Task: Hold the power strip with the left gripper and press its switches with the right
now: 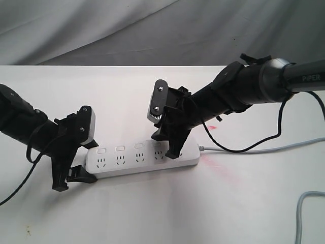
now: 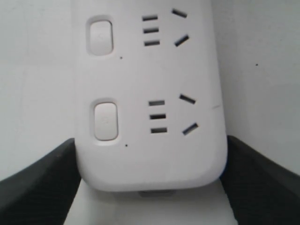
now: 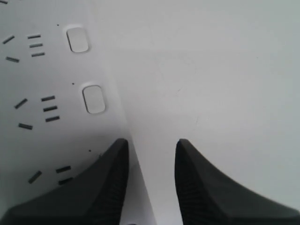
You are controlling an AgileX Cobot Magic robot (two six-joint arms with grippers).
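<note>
The white power strip (image 1: 142, 160) lies flat on the table, and four of its switches (image 1: 120, 148) show in a row. My left gripper (image 1: 73, 180) is shut on its left end, one black finger on each long side (image 2: 42, 187). Two switches (image 2: 106, 121) sit just beyond those fingers. My right gripper (image 1: 166, 145), on the arm lettered PIPER, points down at the strip's right part and hides the fifth switch. Its fingers (image 3: 108, 187) stand slightly apart with nothing between them, one over the strip's edge by the switch row (image 3: 93, 99) and the other over bare table.
The grey cord (image 1: 254, 151) leaves the strip's right end toward the right edge, and another grey loop (image 1: 304, 208) lies at the lower right. Faint red smudges (image 1: 213, 165) mark the white table (image 1: 162, 213) by the strip's right end. A grey cloth backdrop (image 1: 101, 30) hangs behind.
</note>
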